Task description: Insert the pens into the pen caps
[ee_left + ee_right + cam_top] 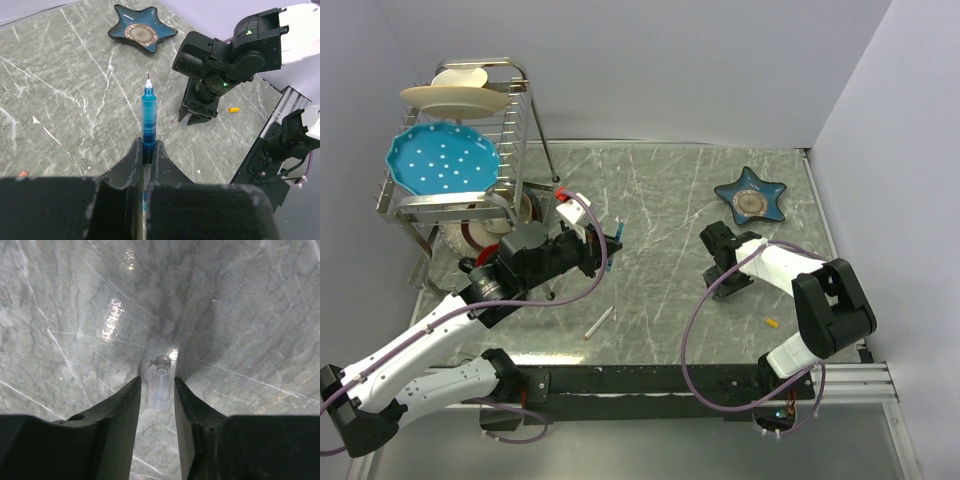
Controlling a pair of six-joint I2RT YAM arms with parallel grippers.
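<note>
My left gripper (148,145) is shut on the blue pen (148,112), whose fine tip sticks out forward above the table. In the top view this gripper (605,245) is left of centre. My right gripper (156,382) is down at the table, open, with a clear pen cap (160,386) lying between its fingers and a gap on each side. The top view shows it (724,287) right of centre. A white pen (599,322) lies near the front edge. A yellow-orange pen cap (771,323) (233,109) lies at the right.
A blue star-shaped dish (750,195) sits at the back right. A wire dish rack (510,110) with plates stands at the back left. A small red piece (22,173) lies on the marble-patterned table to the left.
</note>
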